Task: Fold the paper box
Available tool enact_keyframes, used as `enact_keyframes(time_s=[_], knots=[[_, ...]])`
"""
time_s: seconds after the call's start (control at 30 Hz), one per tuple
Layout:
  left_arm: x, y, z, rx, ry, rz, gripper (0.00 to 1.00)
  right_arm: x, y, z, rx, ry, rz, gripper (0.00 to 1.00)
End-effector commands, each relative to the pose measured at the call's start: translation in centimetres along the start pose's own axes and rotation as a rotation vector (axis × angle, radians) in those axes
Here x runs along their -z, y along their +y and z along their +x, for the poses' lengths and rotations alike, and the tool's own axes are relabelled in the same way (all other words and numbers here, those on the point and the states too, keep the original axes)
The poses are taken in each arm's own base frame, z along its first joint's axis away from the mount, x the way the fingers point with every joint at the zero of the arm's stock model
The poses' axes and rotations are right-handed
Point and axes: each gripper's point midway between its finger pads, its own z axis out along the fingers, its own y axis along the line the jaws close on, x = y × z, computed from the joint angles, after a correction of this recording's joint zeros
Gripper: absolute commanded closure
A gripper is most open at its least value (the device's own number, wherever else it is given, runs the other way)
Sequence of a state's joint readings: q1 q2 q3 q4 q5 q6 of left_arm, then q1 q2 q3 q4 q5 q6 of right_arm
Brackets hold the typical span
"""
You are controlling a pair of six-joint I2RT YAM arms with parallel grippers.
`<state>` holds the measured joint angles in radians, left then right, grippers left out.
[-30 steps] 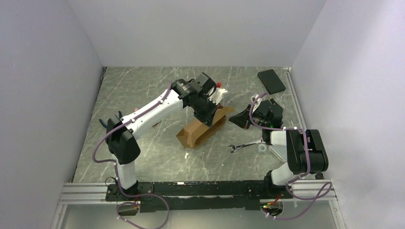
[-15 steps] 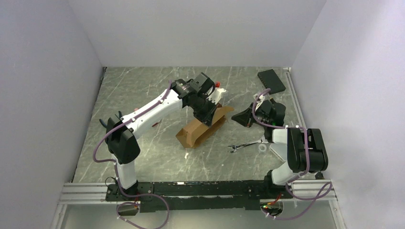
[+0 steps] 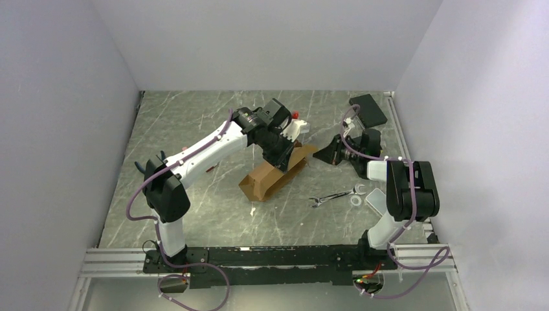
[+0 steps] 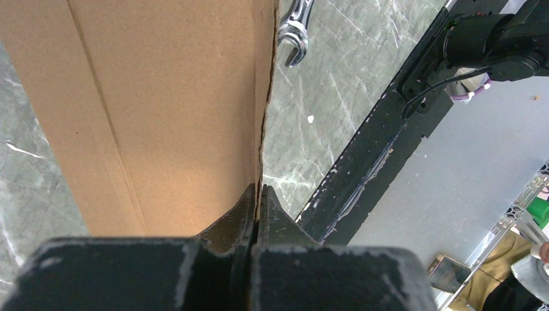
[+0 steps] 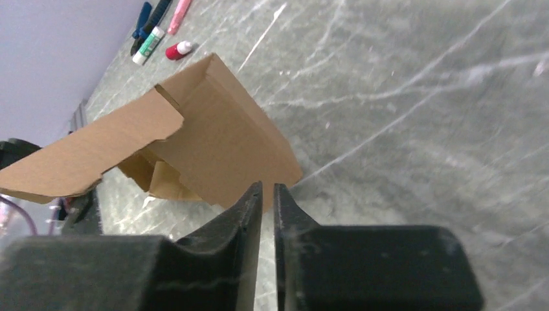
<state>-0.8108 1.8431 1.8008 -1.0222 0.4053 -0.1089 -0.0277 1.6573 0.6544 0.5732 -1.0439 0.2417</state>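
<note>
The paper box (image 3: 272, 175) is plain brown cardboard, part folded, lying slantwise mid-table with an open flap at its far right end. My left gripper (image 3: 282, 159) is shut on the edge of one upright panel; in the left wrist view the jaws (image 4: 257, 192) pinch the thin edge of the box (image 4: 162, 97). My right gripper (image 3: 328, 155) hovers just right of the box's far end flap. In the right wrist view its jaws (image 5: 267, 189) stand almost shut with a thin slit, empty, and the box (image 5: 213, 139) lies just ahead, not touched.
A silver wrench (image 3: 333, 196), a small ring (image 3: 355, 201) and a clear plastic case (image 3: 377, 199) lie near the right arm. A black pad (image 3: 368, 109) sits at the back right. A red-capped bottle (image 3: 296, 115) stands behind the box. Markers (image 5: 155, 26) lie beyond.
My right gripper has moved a little toward the far side and its arm has stretched out. The left gripper and the box have stayed put.
</note>
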Motion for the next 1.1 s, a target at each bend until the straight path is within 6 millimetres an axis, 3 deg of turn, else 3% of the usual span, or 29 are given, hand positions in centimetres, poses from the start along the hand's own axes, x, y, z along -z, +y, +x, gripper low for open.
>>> enact_keyframes(time_s=[0.0,0.1,0.2,0.33,0.5,0.8,1.07], knots=[[0.8,-0.7,-0.9,-0.016,-0.031,0.031,1.0,-0.2,-0.7,1.2,-0.095,0.068,0.045,0.88],[0.8,-1.1,-1.0,-0.021,-0.031,0.053,1.0,-0.5,-0.8,1.5,-0.132,0.085,0.03,0.88],[0.7,-1.6,-0.8,-0.03,-0.021,0.087,1.0,-0.7,-0.4,0.2,-0.099,0.058,0.003,0.85],[0.7,-1.8,-0.6,-0.042,-0.009,0.102,1.0,-0.8,0.5,-0.9,-0.033,0.054,-0.035,0.7],[0.8,-2.0,-0.9,-0.051,-0.012,0.116,1.0,-2.1,2.1,-0.1,0.006,0.108,-0.107,0.54],[1.5,-2.1,-0.5,-0.075,-0.023,0.111,1.0,-3.3,2.4,0.4,0.063,0.154,-0.108,0.36],[2.1,-2.2,-0.5,-0.097,-0.024,0.108,1.0,-3.5,2.4,-0.1,0.114,0.151,-0.116,0.32]])
